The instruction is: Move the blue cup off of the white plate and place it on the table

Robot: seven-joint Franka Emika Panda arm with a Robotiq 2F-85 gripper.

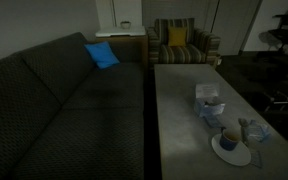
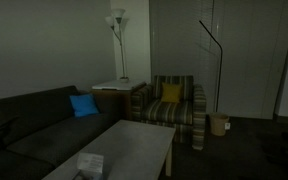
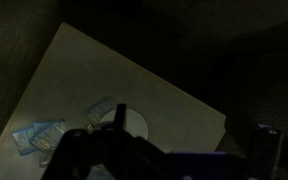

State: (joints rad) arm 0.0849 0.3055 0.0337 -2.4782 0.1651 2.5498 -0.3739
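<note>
In an exterior view the small blue cup (image 1: 229, 136) stands upright on the white plate (image 1: 231, 153), near the front right of the grey table (image 1: 179, 110). The table also shows in the other exterior view (image 2: 129, 148). In the wrist view I look down from high up on the table (image 3: 164, 95) and the plate (image 3: 136, 123). My gripper (image 3: 189, 135) is a dark shape in the foreground with its fingers wide apart and nothing between them. One finger covers part of the plate, and I cannot make out the cup there. The gripper shows at the left edge of the other exterior view.
A pale blue-white boxy object (image 1: 208, 100) and some flat blue-white packets lie on the table close to the plate. A dark sofa (image 1: 54, 110) with a blue pillow (image 1: 101, 54) runs along the table. A striped armchair (image 1: 181, 45) stands behind. The room is dim.
</note>
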